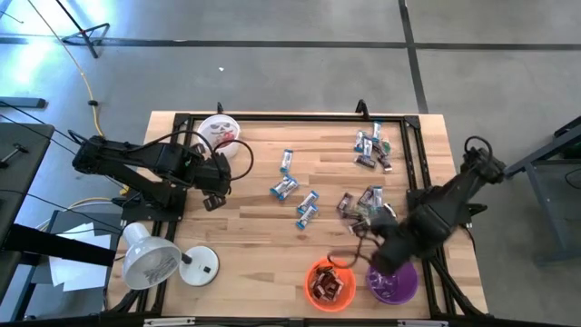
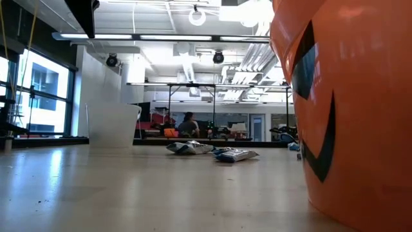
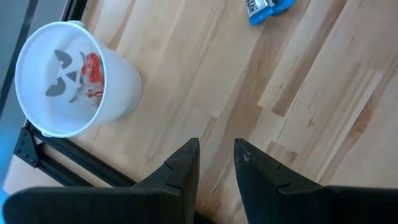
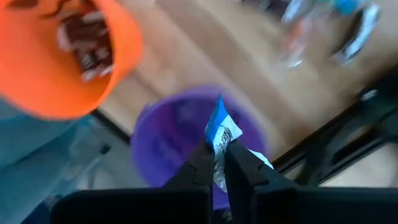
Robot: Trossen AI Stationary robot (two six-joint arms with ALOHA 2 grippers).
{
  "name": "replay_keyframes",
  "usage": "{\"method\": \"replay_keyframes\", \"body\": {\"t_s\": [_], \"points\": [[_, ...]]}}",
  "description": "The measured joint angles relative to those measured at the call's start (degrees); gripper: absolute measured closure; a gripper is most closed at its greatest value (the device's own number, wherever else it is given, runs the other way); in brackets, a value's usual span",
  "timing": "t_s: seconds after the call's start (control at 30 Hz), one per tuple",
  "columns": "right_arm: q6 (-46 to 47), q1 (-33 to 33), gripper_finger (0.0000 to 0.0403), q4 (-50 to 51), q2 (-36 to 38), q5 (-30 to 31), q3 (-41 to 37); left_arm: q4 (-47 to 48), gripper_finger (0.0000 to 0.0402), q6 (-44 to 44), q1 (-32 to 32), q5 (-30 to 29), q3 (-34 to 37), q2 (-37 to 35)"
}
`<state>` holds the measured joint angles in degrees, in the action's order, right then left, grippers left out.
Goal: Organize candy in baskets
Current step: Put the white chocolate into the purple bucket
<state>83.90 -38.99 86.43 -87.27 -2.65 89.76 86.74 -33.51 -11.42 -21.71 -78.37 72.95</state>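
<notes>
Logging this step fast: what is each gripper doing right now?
Left gripper: fingers slightly apart, holding nothing, beside the white basket.
Right gripper: shut on a blue-and-white candy, above the purple basket.

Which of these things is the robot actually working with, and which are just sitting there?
Part of the job:
- scattered candy
- white basket
- orange basket
- purple basket
- blue-and-white candy pinched in the right gripper
- left gripper, empty

Just lying about:
- white lamp
</notes>
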Motion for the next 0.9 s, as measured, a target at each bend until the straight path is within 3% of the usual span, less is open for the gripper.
{"method": "replay_keyframes", "body": {"t_s": [0.27,0.57,0.77,0.9], "points": [[11.3,-8.9,0.0381,-5.1,-0.8,3.8,0.1,0.0,0.0313,-0.9,0.0,0.0,0.0,0.0],[14.9,-11.5,0.0266,-5.8,-0.9,2.1,0.1,0.0,0.0313,-0.9,0.0,0.1,0.0,0.0],[10.9,-10.1,0.0232,-5.3,-0.9,6.5,0.1,0.0,0.0313,-0.9,0.0,0.0,0.0,0.0],[-0.5,-5.0,0.0236,-2.6,-0.9,12.7,0.1,0.0,0.0313,-0.8,0.0,0.0,0.0,0.0]]}}
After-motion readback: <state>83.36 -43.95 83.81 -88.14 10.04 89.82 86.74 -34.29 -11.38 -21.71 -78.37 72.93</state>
